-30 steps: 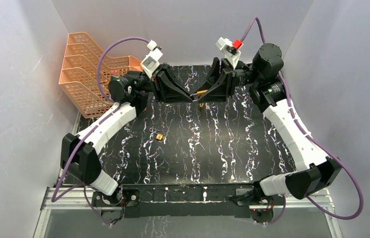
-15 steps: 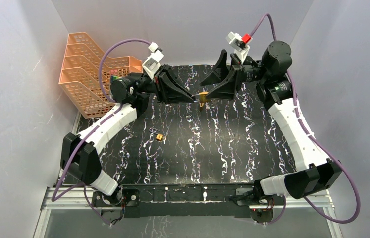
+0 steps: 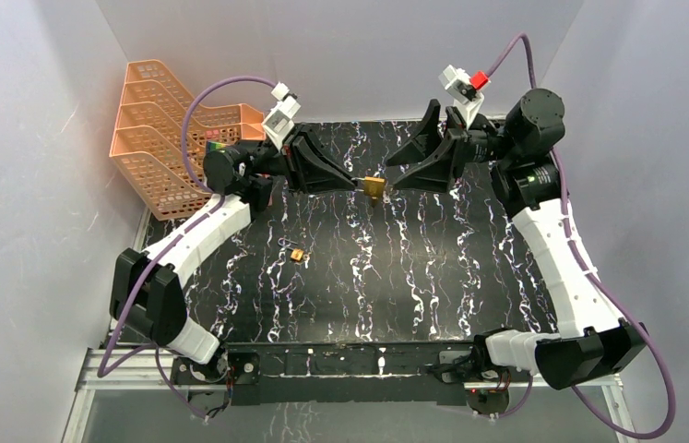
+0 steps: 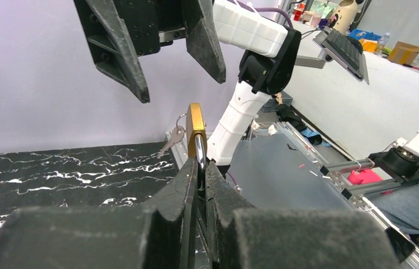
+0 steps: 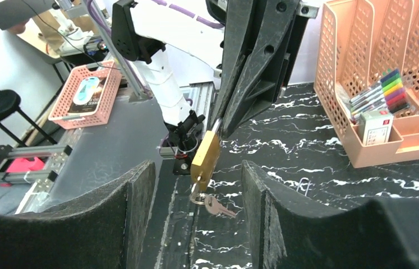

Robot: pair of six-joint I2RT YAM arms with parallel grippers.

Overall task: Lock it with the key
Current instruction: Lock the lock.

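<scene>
Rectangular brass padlock [image 5: 205, 154], silvery key [image 5: 216, 207]

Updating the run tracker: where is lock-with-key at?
Done: padlock is held off the table, left gripper shut on its shackle. In hand: key dangles below its body; right gripper open, facing it, not touching. Left: grip and turn the key; shackle state unclear.

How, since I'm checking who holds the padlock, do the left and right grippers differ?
The left gripper is shut on the padlock by its shackle; the right gripper is open and holds nothing. The left gripper touches the padlock; the right gripper stands apart from it. Both face each other.
</scene>
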